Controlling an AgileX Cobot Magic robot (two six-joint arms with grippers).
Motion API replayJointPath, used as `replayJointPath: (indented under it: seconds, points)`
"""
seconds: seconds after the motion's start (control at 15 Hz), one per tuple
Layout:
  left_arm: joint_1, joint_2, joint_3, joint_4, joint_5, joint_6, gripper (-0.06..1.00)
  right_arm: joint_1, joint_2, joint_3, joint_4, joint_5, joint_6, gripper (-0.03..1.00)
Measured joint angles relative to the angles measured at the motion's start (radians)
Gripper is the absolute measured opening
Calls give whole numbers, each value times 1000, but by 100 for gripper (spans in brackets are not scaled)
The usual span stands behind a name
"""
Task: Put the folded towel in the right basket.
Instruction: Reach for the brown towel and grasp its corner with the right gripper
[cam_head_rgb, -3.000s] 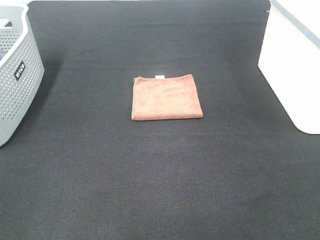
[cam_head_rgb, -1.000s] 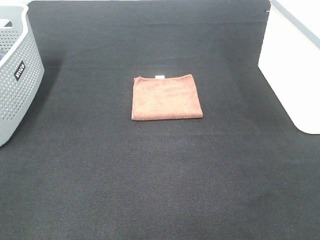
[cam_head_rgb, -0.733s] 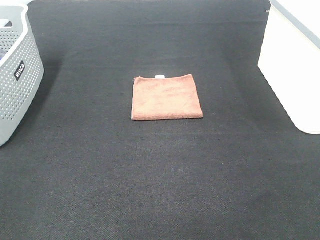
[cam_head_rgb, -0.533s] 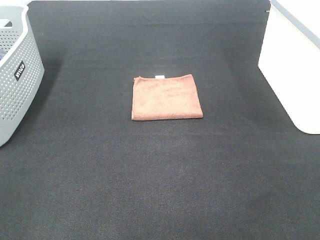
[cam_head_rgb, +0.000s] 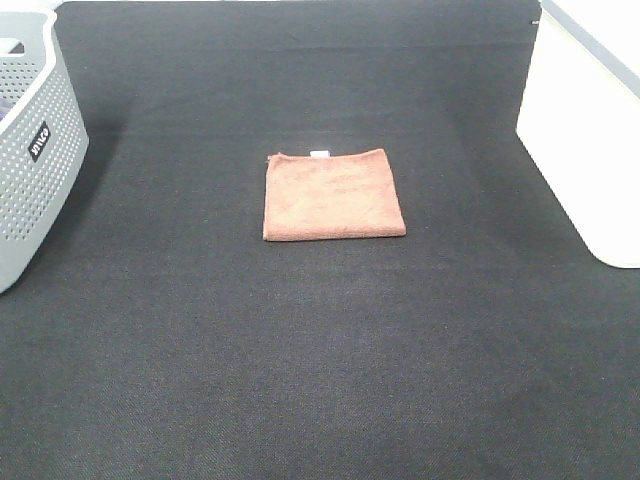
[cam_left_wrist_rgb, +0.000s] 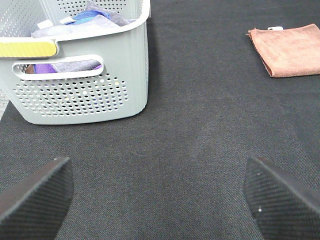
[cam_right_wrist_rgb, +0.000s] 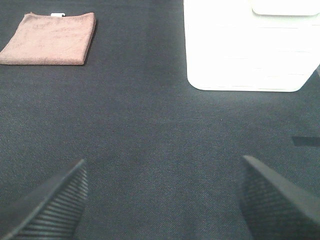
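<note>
Centred on the black-matted bench (cam_head_rgb: 300, 360), the brown folded cloth towel (cam_head_rgb: 333, 194) lies unheld; right gripper (cam_right_wrist_rgb: 162, 197), spread wide like left gripper (cam_left_wrist_rgb: 157, 197), should pinch every layer at one edge.

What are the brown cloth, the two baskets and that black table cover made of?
The towel looks like soft microfibre or terry: fuzzy matte nap, small white tag. The grey basket seems moulded plastic, with neat rows of holes and a smooth rim. The white basket is probably plastic too, smooth, though glare hides detail. The black mat looks like finely woven fabric.
</note>
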Motion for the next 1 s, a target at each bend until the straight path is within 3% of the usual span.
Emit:
replayJointPath:
  seconds: [0.27,0.53,0.87,1.0]
  points:
    - [0,0,0,0,0,0,87,0,51,-29,13,-87,0,76]
    - [0,0,0,0,0,0,87,0,346,-122,14,-209,0,76]
    - [0,0,0,0,0,0,87,0,868,-440,67,-196,-2,76]
    - [0,0,0,0,0,0,87,0,945,-501,95,-176,-17,76]
